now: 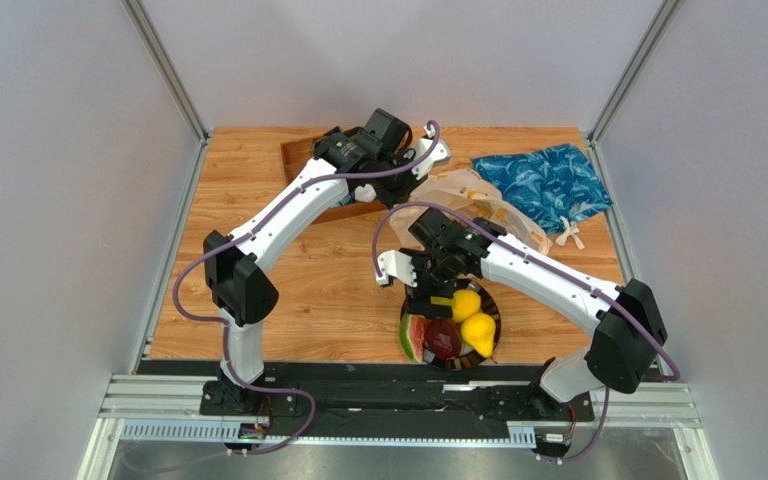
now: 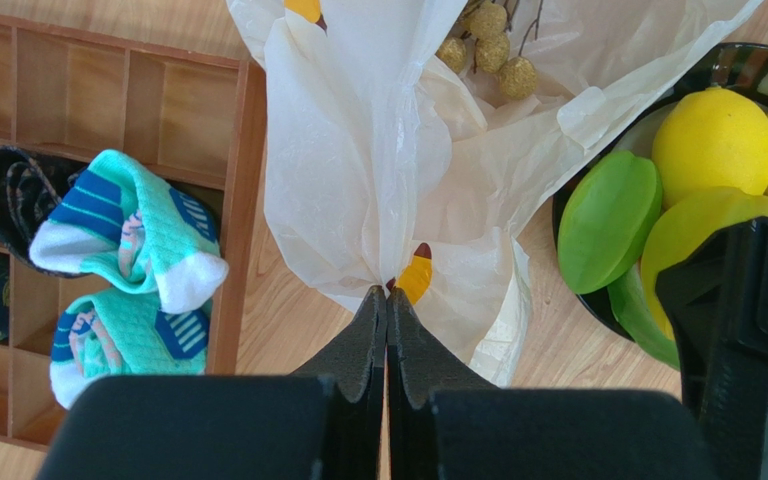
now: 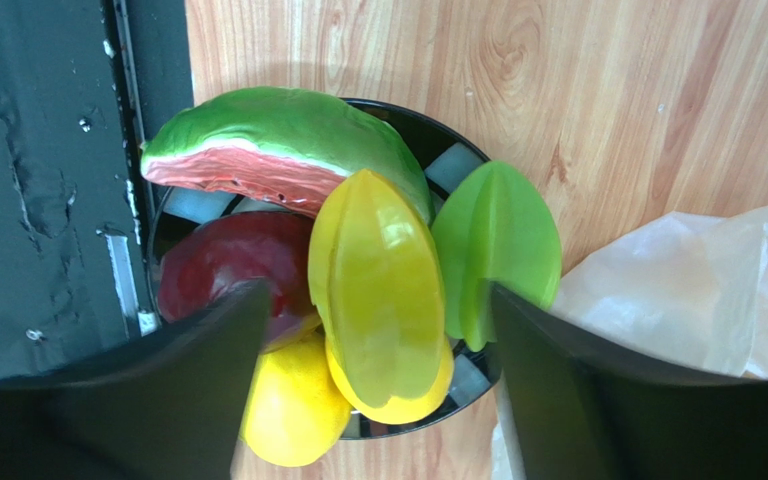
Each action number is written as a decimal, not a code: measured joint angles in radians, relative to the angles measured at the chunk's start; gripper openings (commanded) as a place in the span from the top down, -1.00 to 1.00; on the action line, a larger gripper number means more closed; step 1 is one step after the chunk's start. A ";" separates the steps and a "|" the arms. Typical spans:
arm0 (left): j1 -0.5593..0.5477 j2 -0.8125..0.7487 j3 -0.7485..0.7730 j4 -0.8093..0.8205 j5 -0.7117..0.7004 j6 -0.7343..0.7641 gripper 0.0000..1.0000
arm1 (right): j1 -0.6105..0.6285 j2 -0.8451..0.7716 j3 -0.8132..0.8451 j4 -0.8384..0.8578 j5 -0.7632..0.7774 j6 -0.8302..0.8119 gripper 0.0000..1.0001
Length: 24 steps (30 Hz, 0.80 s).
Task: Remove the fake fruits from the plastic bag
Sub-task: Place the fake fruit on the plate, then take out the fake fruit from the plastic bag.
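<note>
1. Lying piled in the black plate (image 3: 413, 128), you have the watermelon slice (image 3: 278, 150), dark red fruit (image 3: 220, 275), yellow starfruit (image 3: 378, 290) and green piece (image 3: 498, 250).
2. The grape bunch (image 2: 493, 45) sits inside the plastic bag (image 2: 358, 150), which lies on the desk (image 3: 608, 100) just beside the plate.
3. Your left claw (image 2: 387, 298) is closed tight, pinching a fold of the bag.
4. Your right claw (image 3: 373, 310) hangs over the plate, fingers spread wide either side of the starfruit, gripping nothing.
5. A wooden tray (image 2: 248, 200) with teal socks (image 2: 128, 220) lies beside the bag.

Wooden divided tray (image 2: 243, 180), teal-white socks (image 2: 128, 225) inside; blue patterned bag (image 1: 548, 180) back right; black plate (image 3: 403, 125) front.
</note>
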 measured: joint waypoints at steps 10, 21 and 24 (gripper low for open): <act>0.000 0.000 -0.001 -0.001 0.017 0.000 1.00 | -0.099 -0.183 0.008 0.084 0.119 0.080 -0.82; 0.015 0.000 -0.003 -0.008 0.049 -0.026 1.00 | -0.445 -0.012 0.092 0.181 0.134 0.185 -0.10; 0.014 0.000 -0.014 -0.010 0.039 -0.042 1.00 | -0.476 0.090 0.090 0.225 0.151 0.175 -0.27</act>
